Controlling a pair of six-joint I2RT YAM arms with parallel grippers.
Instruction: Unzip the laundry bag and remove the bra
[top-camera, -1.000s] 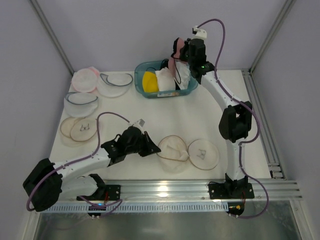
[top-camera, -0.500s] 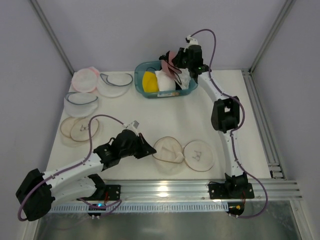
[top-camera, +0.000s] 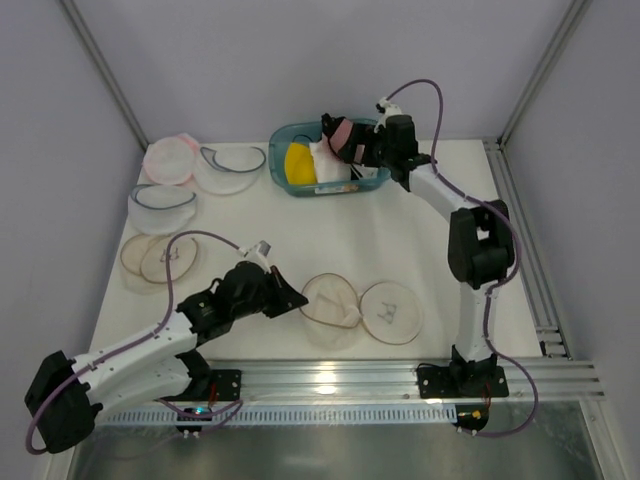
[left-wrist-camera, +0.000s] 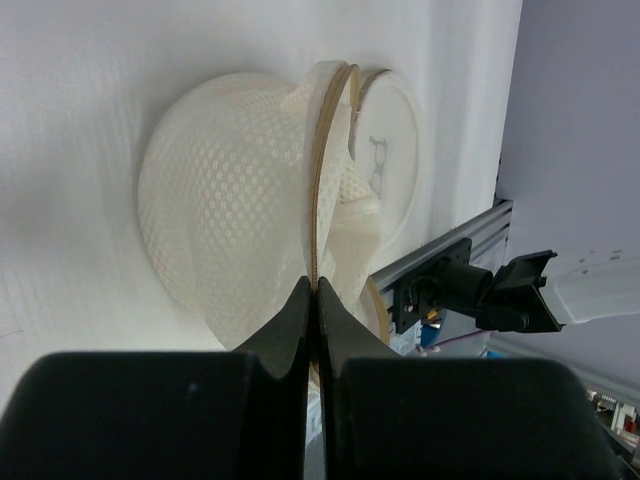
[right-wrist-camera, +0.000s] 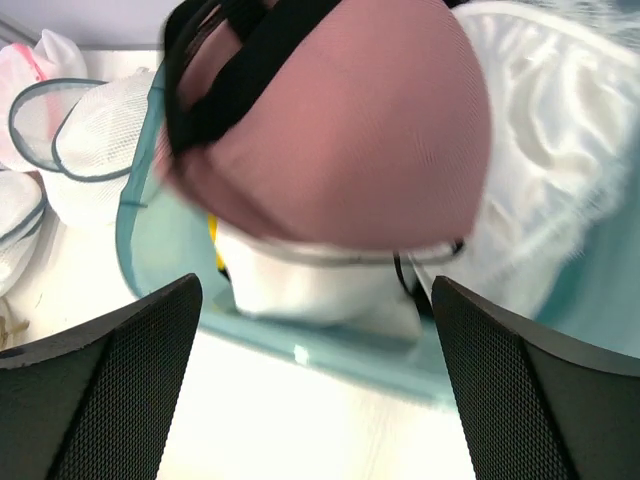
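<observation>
Your left gripper (left-wrist-camera: 313, 284) is clenched on the tan rim of the bag (left-wrist-camera: 230, 220), which spreads open straight ahead of its tips. Whether it pinches rim or zip tab you cannot make out. Further off, your right gripper (top-camera: 355, 148) has its fingers wide apart, gripping nothing. The bra (right-wrist-camera: 340, 130) sits just beyond and above them, over the basket (top-camera: 320, 190). I judge the unzipping done and the bra out (the bag shows only mesh inside). What remains is little more than letting go of the bag. Blur hides whether the bra rests on the white things below it or is in the air.
</observation>
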